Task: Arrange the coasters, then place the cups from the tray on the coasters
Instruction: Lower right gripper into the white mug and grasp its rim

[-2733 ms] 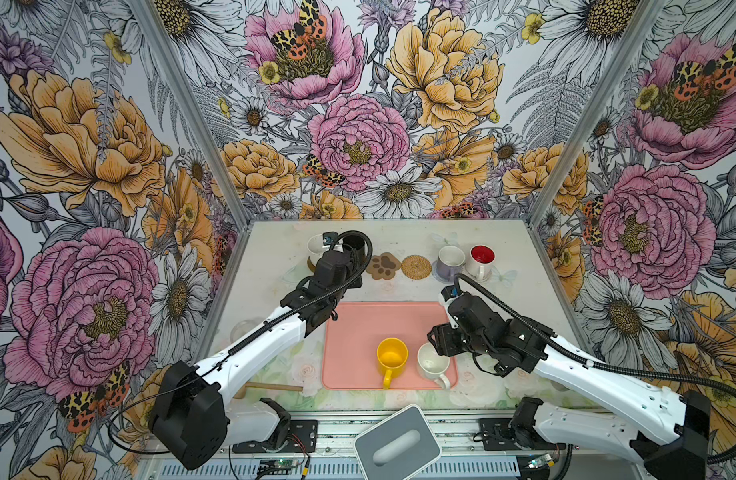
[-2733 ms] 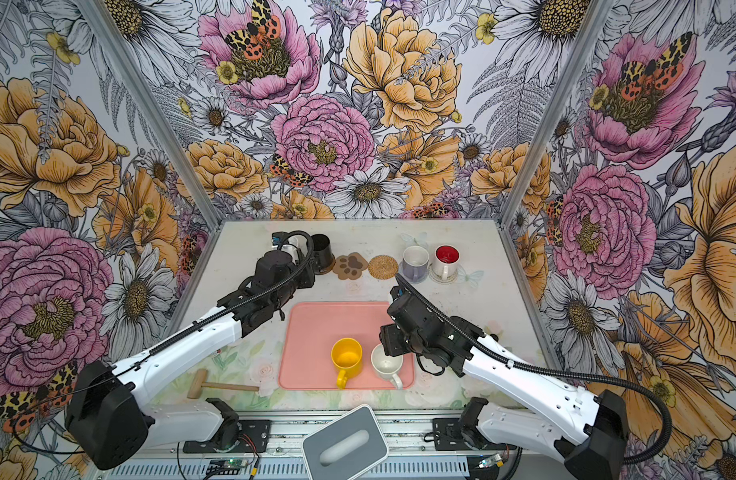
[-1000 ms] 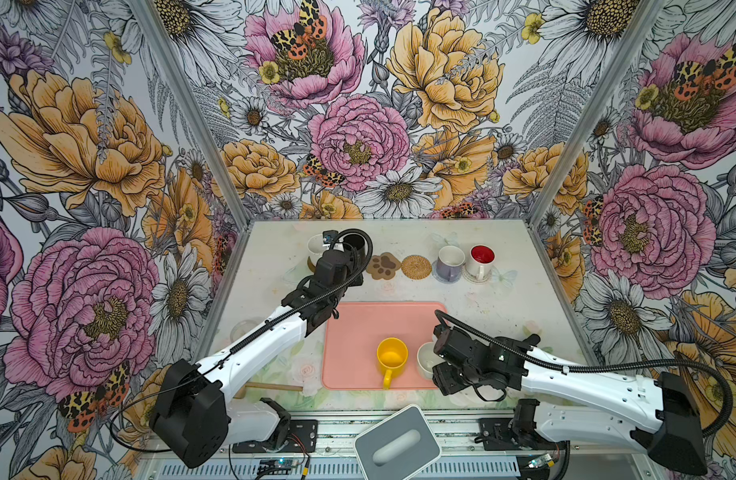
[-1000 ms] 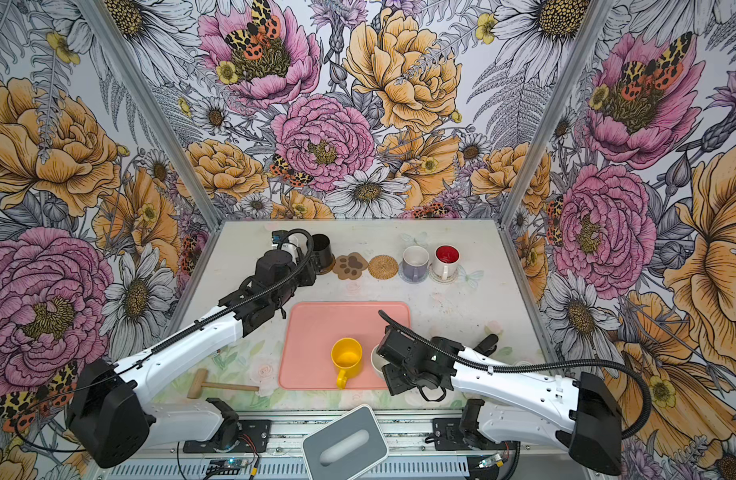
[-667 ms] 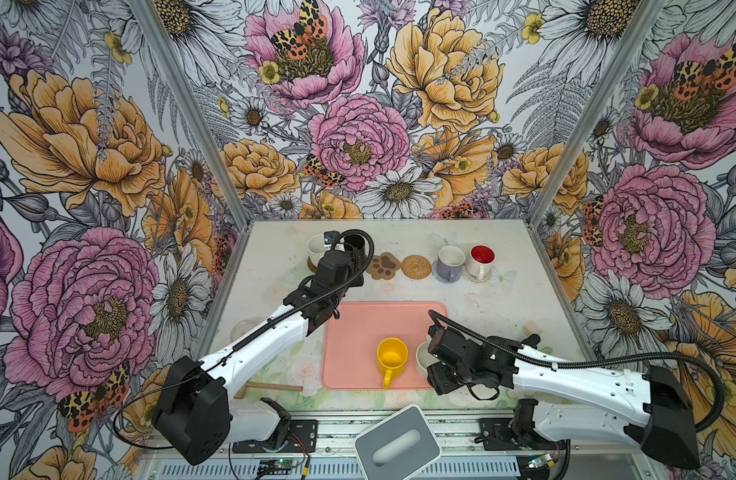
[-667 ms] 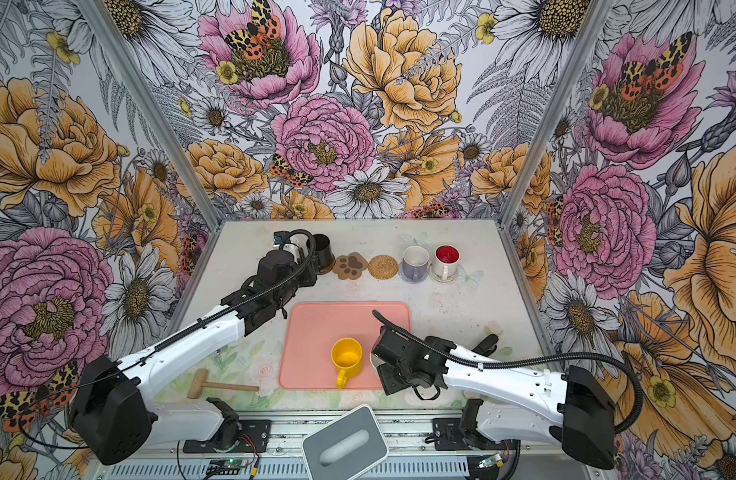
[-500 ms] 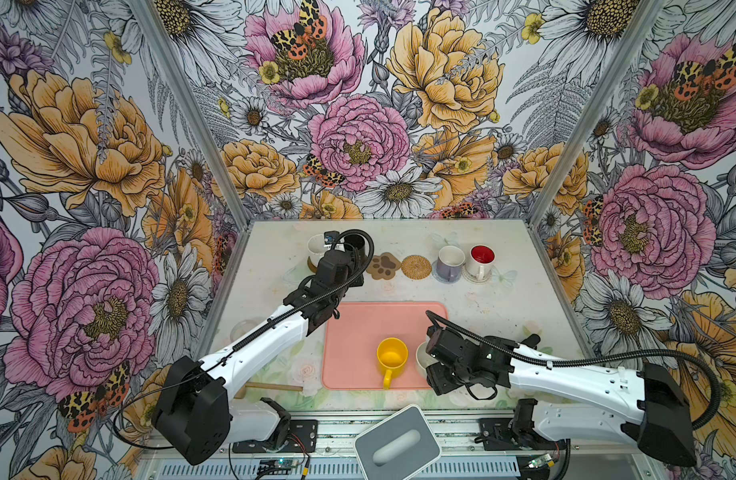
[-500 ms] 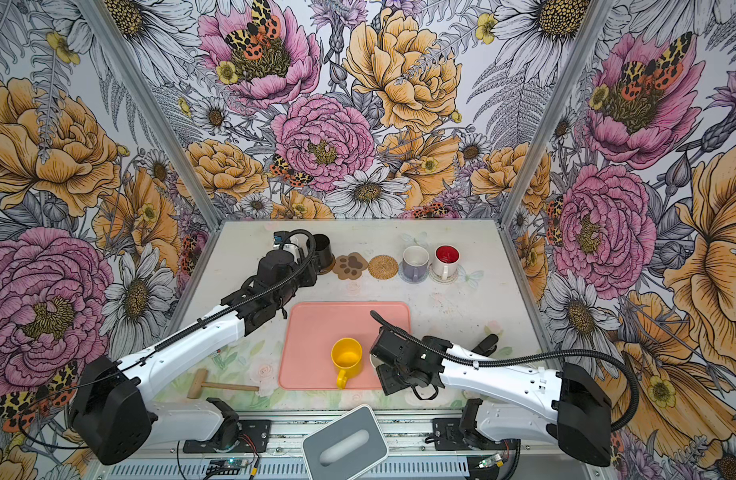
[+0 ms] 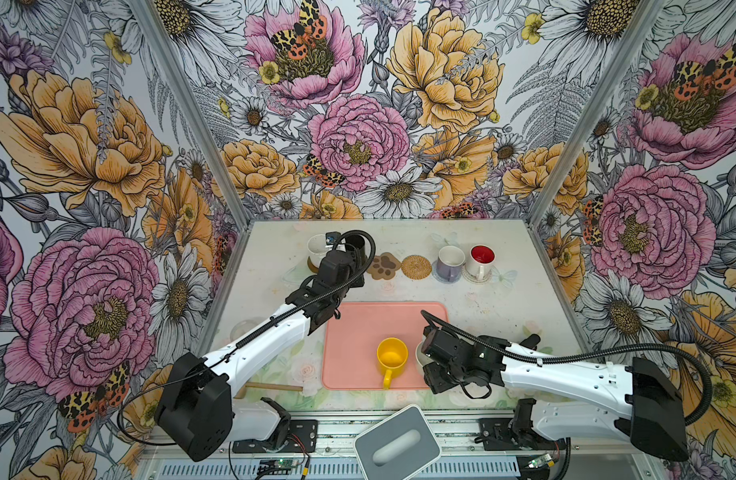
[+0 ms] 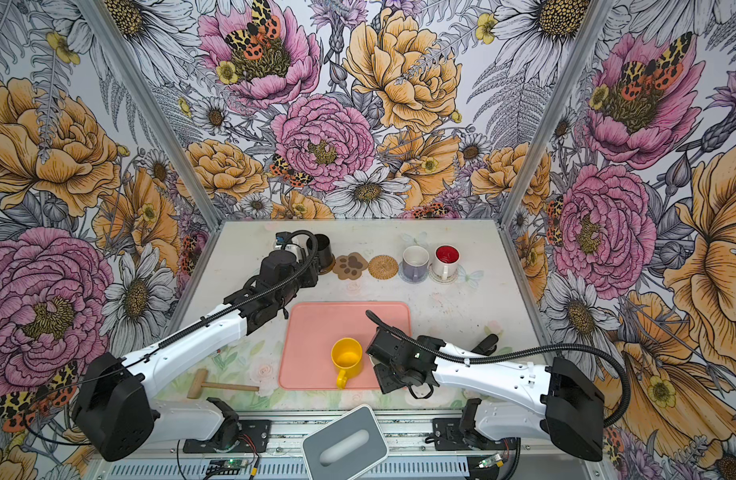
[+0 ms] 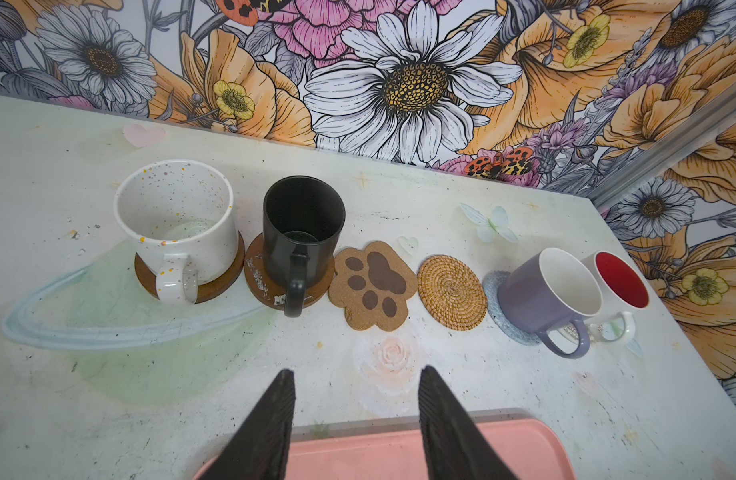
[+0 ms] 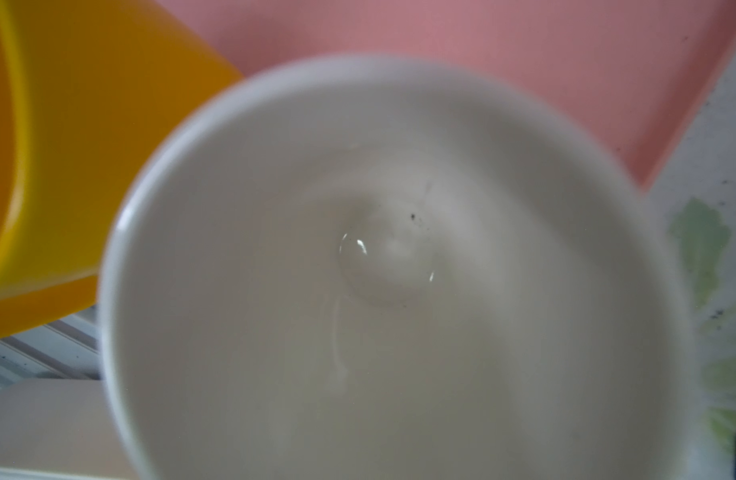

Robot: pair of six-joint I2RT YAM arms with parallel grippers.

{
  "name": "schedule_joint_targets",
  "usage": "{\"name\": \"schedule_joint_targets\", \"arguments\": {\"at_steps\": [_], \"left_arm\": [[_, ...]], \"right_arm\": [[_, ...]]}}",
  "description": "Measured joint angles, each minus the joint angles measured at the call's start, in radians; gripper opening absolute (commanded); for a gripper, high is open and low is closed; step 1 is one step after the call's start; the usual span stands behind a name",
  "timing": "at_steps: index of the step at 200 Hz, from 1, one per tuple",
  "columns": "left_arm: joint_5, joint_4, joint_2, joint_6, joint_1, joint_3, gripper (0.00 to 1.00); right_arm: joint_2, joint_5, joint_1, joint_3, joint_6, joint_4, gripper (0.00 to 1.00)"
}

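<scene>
Along the back stand a speckled white cup [image 11: 175,216] and a black cup [image 11: 302,232], each on a brown disc. The paw-print coaster [image 11: 372,286] and the rattan coaster [image 11: 451,293] beside them are bare. A lavender cup [image 11: 541,295] sits on the grey-blue coaster [image 11: 493,307], and a red-inside cup [image 11: 620,278] comes after it. On the pink tray [image 9: 358,332] stand a yellow cup [image 9: 392,357] and a white cup [image 12: 399,270]. My left gripper [image 11: 358,370] hangs open and empty over the tray's far edge. My right gripper [image 9: 426,359] covers the white cup, and its fingers are hidden.
A wooden mallet [image 10: 216,384] lies on the table left of the tray. A grey box with an oval slot [image 9: 397,442] sits at the front edge below the tray. Flowered walls close in the table on three sides.
My right arm came down low and slid left until its gripper covered the white cup, hiding most of it. The left arm and the cups at the back have not moved.
</scene>
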Motion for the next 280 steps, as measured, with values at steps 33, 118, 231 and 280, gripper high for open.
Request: {"name": "schedule_joint_targets", "arguments": {"at_steps": [33, 118, 231, 280], "left_arm": [[0.0, 0.0, 0.0, 0.0, 0.0, 0.0, 0.5], [0.0, 0.0, 0.004, 0.002, 0.0, 0.0, 0.5], [0.0, 0.0, 0.009, 0.003, 0.0, 0.0, 0.5], [0.0, 0.0, 0.013, 0.002, 0.0, 0.0, 0.5]], "right_arm": [[0.014, 0.0, 0.002, 0.0, 0.006, 0.004, 0.5], [0.024, 0.005, 0.002, 0.0, 0.006, 0.006, 0.43], [0.032, 0.042, 0.002, 0.0, 0.006, 0.007, 0.26], [0.044, 0.062, 0.002, 0.0, 0.003, 0.005, 0.14]]}}
